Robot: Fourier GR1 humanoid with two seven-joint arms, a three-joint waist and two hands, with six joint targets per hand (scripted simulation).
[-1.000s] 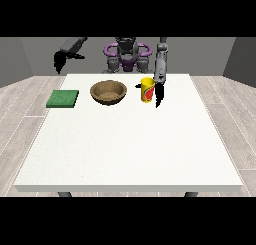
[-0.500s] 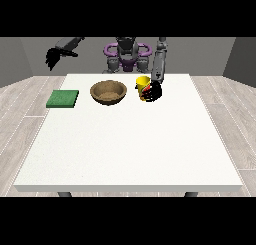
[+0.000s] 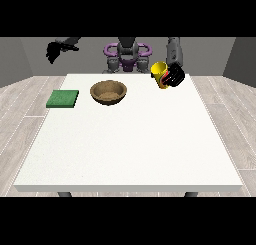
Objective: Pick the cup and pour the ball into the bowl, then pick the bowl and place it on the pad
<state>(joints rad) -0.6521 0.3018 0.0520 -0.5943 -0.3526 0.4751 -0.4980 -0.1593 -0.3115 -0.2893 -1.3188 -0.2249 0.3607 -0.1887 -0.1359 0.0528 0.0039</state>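
One cup [image 3: 159,73], yellow, is grasped in the hand at the view's right [image 3: 174,76], lifted and tilted above the worktop's [image 3: 130,139] far edge. You are in the pouring step; the ball isn't visible. Next, carry it over the brown bowl [image 3: 108,92] and tip further. The other hand [image 3: 54,50] hangs raised beyond the far corner; its fingers I cannot tell. The green pad [image 3: 63,98] waits by the edge.
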